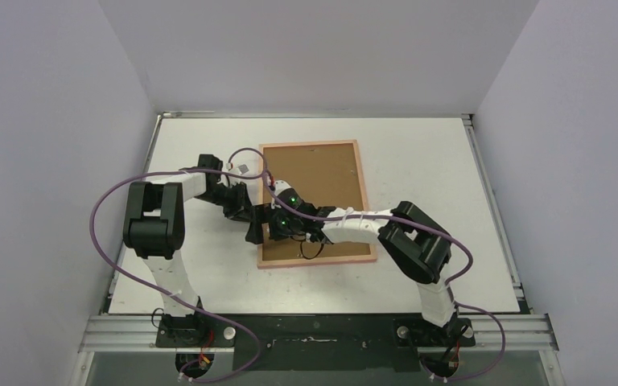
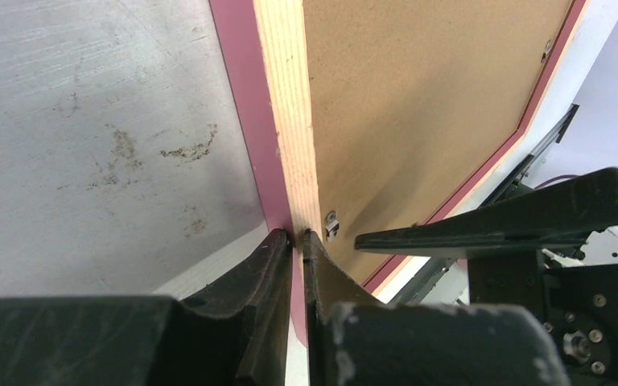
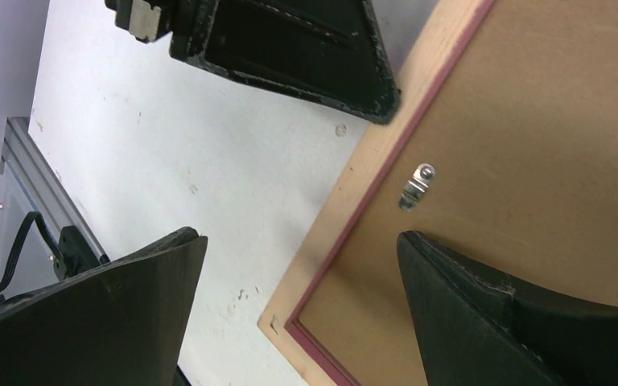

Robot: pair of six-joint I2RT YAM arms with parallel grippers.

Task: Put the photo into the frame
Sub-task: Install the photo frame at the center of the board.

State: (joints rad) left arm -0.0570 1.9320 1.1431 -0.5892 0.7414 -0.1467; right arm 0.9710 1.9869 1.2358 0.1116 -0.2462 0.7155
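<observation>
Pinching frame (image 2: 286, 96) left rail, my left gripper (image 2: 298, 235) clamped on it; frame lying back-up on table (image 1: 418, 161), backing board (image 1: 322, 177) seated inside. Right gripper (image 3: 299, 237) hovering, spread wide, beside metal clip (image 3: 414, 186). Photo not showing. Judging next move: working clip, needing fine fingertip aim.

Near-left part of the frame (image 1: 346, 260) under the left arm (image 1: 233, 197) and right arm (image 1: 354, 223) overhead

Seen from above: white desk (image 1: 209, 281), scuffed and smudged with brownish marks (image 2: 129, 149). Enclosed left, back and right by plain pale lavender-grey walls (image 1: 314, 48). Edged with aluminium rails (image 1: 495, 209), broadest along the near side. Softly, evenly lit.
</observation>
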